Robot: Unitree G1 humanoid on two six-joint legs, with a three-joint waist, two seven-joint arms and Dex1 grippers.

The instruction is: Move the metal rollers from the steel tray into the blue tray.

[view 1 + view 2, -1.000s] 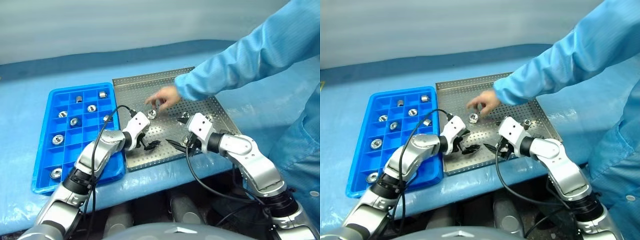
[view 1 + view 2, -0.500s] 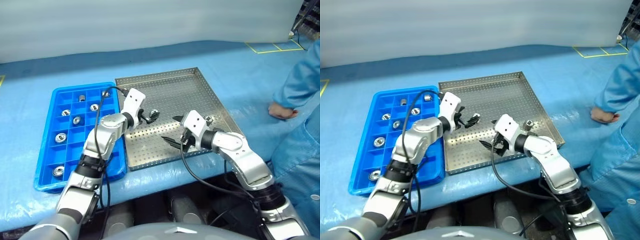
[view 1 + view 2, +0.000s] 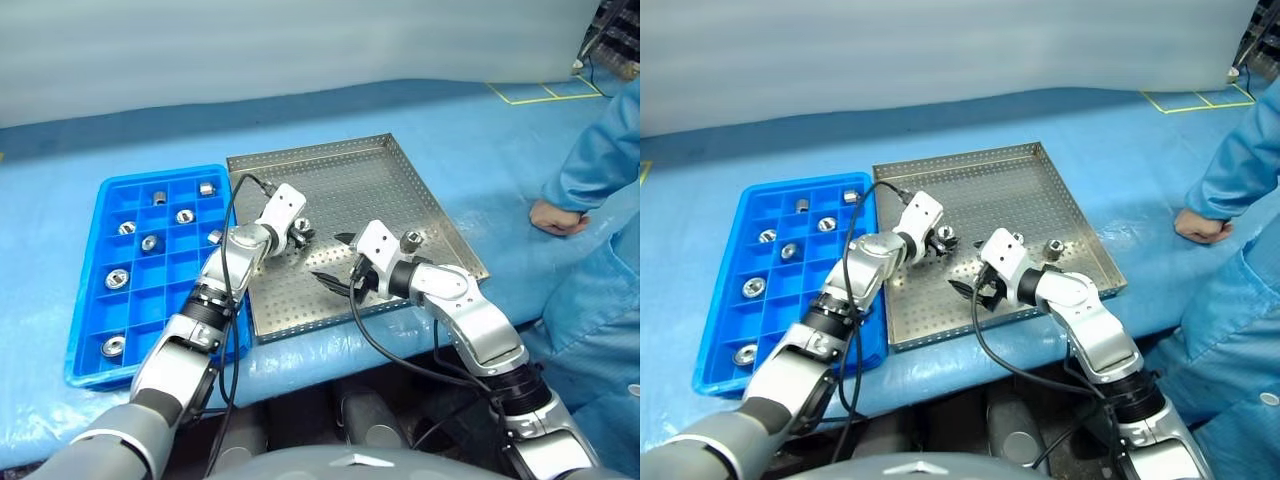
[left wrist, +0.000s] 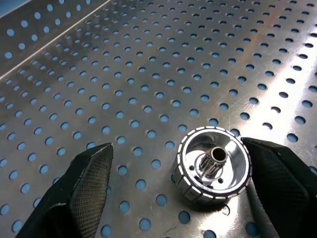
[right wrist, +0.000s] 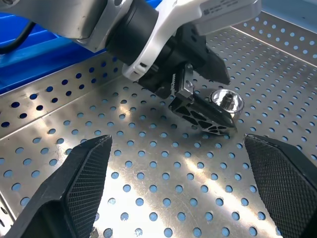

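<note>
Left gripper (image 4: 168, 191) low at the robot's twelve o'clock, fingers apart, right gripper (image 3: 333, 281) beside it toward two o'clock, jaws spread wide, both arms extended

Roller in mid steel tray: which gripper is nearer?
Left. The left gripper straddles the roller, one finger touching it. The right gripper hangs open, nearer the tray's front edge.

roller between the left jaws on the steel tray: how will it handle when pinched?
Roller looks like solid polished metal: probably rigid, heavy for its size, slippery against the fingers. It stands on its flat end on the steel tray, so unlikely to roll unless tipped.
</note>
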